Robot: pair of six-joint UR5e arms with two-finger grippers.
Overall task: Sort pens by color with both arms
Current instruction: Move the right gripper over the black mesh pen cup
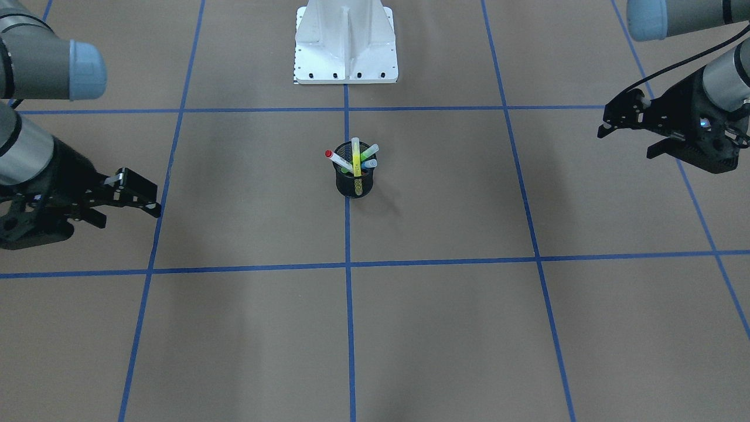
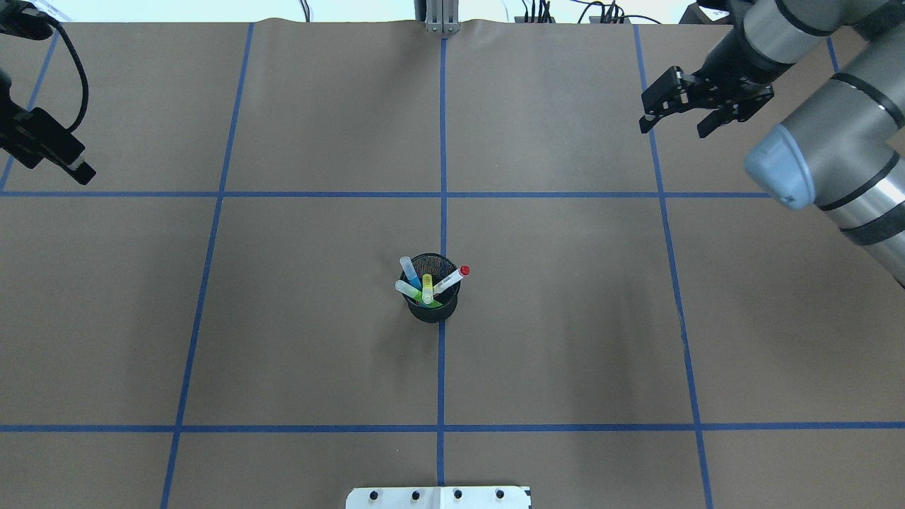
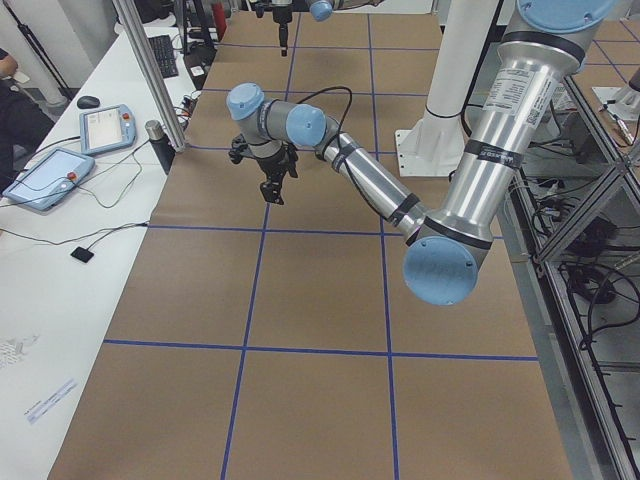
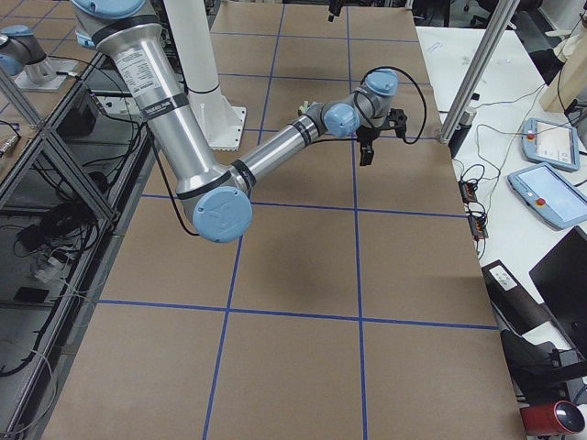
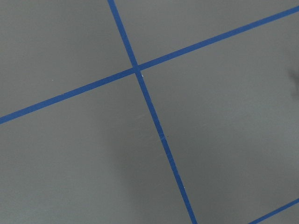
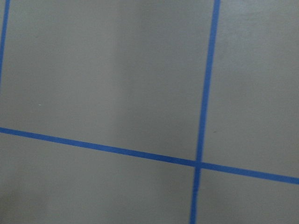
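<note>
Four pens stand bunched in a black mesh cup [image 1: 354, 184] at the middle of a brown worktop [image 1: 439, 328] marked into squares by blue tape. The yellow pen [image 1: 355, 155] stands nearly upright. The red-capped white pen [image 2: 451, 281] leans toward the robot's right, and the blue pen [image 2: 409, 272] and green pen [image 2: 410, 291] lean toward its left. None is out of the cup, so sorting has not begun and the step in hand appears to be the first reach. The left arm [image 1: 726, 76] and right arm [image 2: 834, 134] hang well apart from the cup, one at each side of the worktop. Each arm's jaws are spread and hold nothing, and both wrist cameras show only bare paper and tape. A white pedestal [image 1: 345, 47] sits on the robot's side of the cup. To do the reach well, each arm would likely take a pen that leans its way: the red-capped one for the right, blue or green for the left. The jaws should come down from above and pinch just below the cap, clear of the neighbouring pens. The pull should follow the pen's own slant, since the light cup could tip or drag. Sending one arm at a time over the cup keeps them from meeting.
</note>
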